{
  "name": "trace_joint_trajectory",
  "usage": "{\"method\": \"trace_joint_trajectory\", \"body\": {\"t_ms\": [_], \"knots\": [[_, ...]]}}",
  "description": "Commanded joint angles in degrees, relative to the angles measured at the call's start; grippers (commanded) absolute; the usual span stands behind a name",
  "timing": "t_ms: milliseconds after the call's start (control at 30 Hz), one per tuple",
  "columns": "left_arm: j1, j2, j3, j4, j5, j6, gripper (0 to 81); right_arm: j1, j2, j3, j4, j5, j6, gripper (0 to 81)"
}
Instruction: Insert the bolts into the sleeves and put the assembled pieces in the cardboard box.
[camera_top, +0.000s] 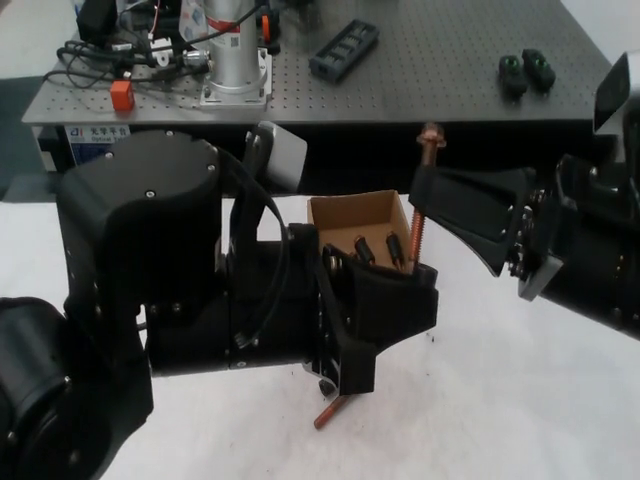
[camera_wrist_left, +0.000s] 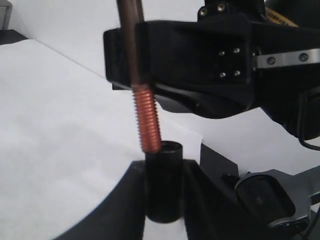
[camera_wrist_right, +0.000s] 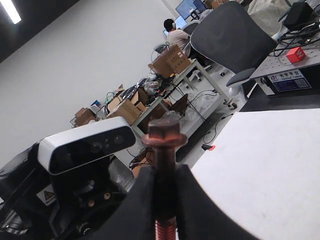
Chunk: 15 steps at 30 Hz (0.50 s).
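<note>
Pinching bolt (camera_wrist_left: 148, 120) between right fingers (camera_wrist_right: 135, 205), upright | left fingers (camera_wrist_left: 117, 212) squeeze sleeve (camera_wrist_left: 163, 187) | tip at sleeve mouth

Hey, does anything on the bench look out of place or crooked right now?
One thing: a loose bolt lies on the white table by the left hand, outside the cardboard box. Otherwise the held bolt in the right hand hangs roughly upright at the sleeve mouth. Nothing looks spilled or damaged.

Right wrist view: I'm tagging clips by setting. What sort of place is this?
Probably a robotics lab or workshop: piled cardboard boxes, an office chair, and, in the high view, a perforated metal bench.
</note>
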<state>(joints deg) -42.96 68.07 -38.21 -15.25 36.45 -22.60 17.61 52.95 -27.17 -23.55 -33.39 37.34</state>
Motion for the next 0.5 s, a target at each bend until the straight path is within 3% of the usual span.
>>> {"method": "trace_joint_trajectory", "body": {"t_ms": [0, 467], "knots": [[-0.2, -0.82, -0.2, -1.64, 0.87, -0.91, 0.7, -0.03, -0.08, -0.48, -0.68, 0.71, -1.05, 3.4], [-0.2, -0.82, -0.2, -3.14, -5.88, -0.95, 0.7, -0.27, -0.23, -0.48, 1.42, 3.4, -2.19, 3.4]]}}
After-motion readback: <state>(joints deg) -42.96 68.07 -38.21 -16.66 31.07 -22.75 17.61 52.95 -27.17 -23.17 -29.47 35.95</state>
